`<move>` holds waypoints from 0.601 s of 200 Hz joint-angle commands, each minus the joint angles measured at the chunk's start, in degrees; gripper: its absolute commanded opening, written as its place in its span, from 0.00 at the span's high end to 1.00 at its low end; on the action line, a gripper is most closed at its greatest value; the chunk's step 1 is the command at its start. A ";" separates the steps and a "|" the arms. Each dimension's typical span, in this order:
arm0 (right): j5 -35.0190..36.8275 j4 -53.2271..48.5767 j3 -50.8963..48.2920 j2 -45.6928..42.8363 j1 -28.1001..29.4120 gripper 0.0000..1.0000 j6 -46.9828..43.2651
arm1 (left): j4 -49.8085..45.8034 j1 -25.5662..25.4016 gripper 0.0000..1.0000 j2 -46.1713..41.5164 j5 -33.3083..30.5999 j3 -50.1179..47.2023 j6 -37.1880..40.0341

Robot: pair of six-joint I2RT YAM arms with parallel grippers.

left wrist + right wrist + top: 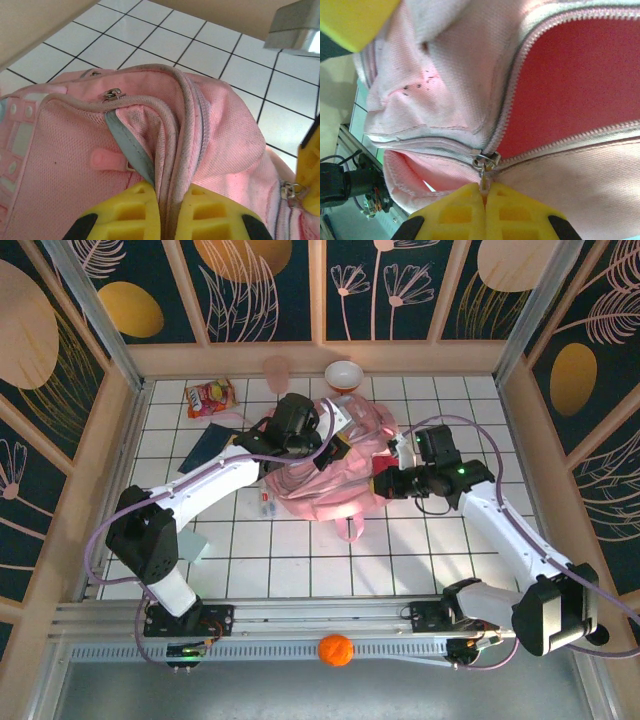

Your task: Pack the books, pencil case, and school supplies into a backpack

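Early on: backpack (330, 495) sits mid surface (300, 565), L fingers (145, 205) pinch its seam (167, 150), R fingers (472, 200) pinch the zip tab (483, 162), zip part open, but book (205, 448) by far-left corner & supplies (266, 506) beside it aren't in yet.

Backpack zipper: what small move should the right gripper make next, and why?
Probably draw the zipper pull further along its track. The right gripper is shut on it, the left gripper pinches the backpack, and the opening is only partly unzipped.
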 commanded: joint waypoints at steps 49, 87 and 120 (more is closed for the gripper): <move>7.64 -0.26 5.75 0.44 10.14 1.00 9.62 | 9.23 -1.16 1.00 0.89 -10.66 3.59 -7.40; 14.44 1.87 6.12 2.37 14.69 1.00 16.15 | 12.03 -2.41 1.00 3.02 -10.06 4.92 -13.53; 16.43 3.32 6.40 2.73 16.28 1.00 20.07 | 12.51 -3.42 1.00 4.42 -13.52 5.65 -20.51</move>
